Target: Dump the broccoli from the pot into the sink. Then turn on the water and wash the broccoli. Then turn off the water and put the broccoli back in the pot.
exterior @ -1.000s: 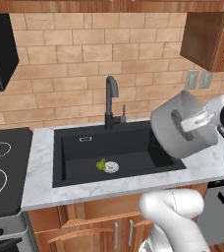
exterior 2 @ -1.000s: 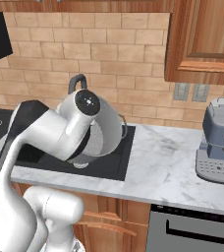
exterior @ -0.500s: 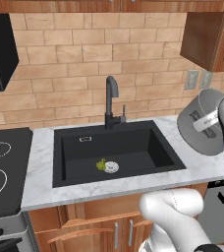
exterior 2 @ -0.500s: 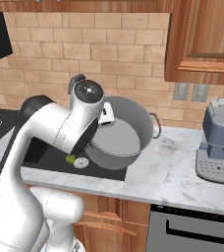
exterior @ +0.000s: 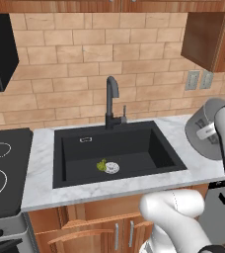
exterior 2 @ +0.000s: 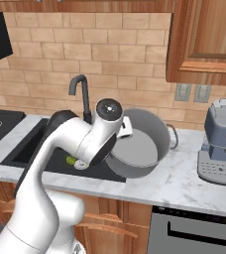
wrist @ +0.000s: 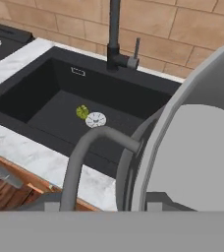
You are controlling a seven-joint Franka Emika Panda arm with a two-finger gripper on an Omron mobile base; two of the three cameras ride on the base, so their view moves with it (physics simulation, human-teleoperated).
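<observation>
The small yellow-green broccoli lies on the floor of the black sink, touching the left side of the round silver drain; the hand view shows the broccoli there too. The grey pot hangs tilted above the white counter just right of the basin, its mouth towards the right base camera and its inside bare. My gripper has its fingers wide apart, with the pot's rim and a loop handle between them. No water runs from the dark gooseneck faucet.
A black stovetop lies left of the sink. A grey coffee machine stands on the counter at the far right, close to the pot. Wall outlets and a wooden cabinet are above that counter.
The arm has carried the tilted pot to the right, from over the sink's right part to above the counter beside it. The broccoli has stayed by the drain.
</observation>
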